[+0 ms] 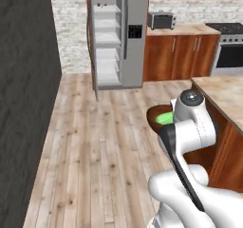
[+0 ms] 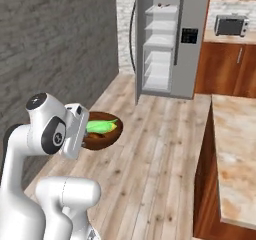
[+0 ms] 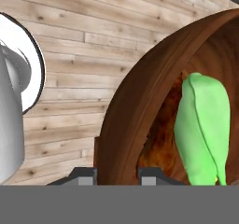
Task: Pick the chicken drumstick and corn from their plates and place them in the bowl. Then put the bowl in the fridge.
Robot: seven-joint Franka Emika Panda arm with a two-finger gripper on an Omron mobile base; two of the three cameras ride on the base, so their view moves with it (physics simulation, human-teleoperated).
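My gripper is shut on the rim of the dark brown bowl, one finger inside the wall and one outside. I hold the bowl in the air over the wood floor. The bright green corn lies in it, also seen as corn. Beneath the corn a mottled reddish-brown piece, the chicken drumstick, is mostly hidden. The grey fridge stands ahead across the floor with its left door open and white shelves showing. The plates are out of view.
A stone-topped counter on wooden cabinets runs along my right. A dark grey wall bounds the left. A toaster oven and a stove stand at the back right. Open wood floor lies between me and the fridge.
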